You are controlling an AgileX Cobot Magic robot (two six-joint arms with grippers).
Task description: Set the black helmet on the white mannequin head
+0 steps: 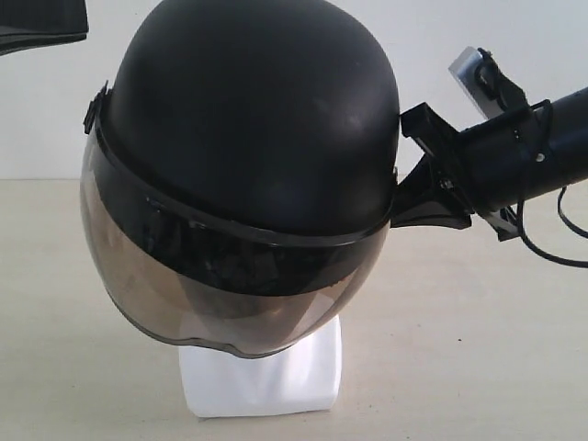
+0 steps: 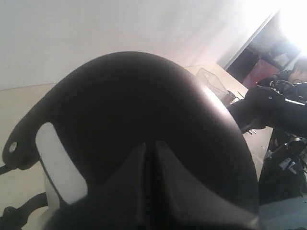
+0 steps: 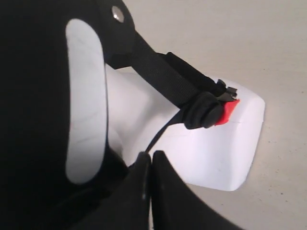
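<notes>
The right gripper [image 3: 151,163] is clenched, its two fingers pressed flat together with nothing clearly between them. A thin black cord runs up from just beside the fingertips toward the buckle [image 3: 207,111], and whether it is pinched cannot be told. In the exterior view this gripper meets the side of the helmet [image 1: 257,110], near the visor's end. The left gripper [image 2: 149,155] is also clenched, its tips pointing at the helmet's dark dome; contact cannot be made out. The helmet sits over the head [image 1: 266,381], covering it so that only the white blocky base shows below the visor [image 1: 230,294]. The visor is down and the helmet is tipped toward that side. The strap [image 3: 163,76] hangs loose beside the neck, with a red tab [image 3: 229,111] on its buckle resting against the base. The base stands on the pale table [image 1: 478,349].
</notes>
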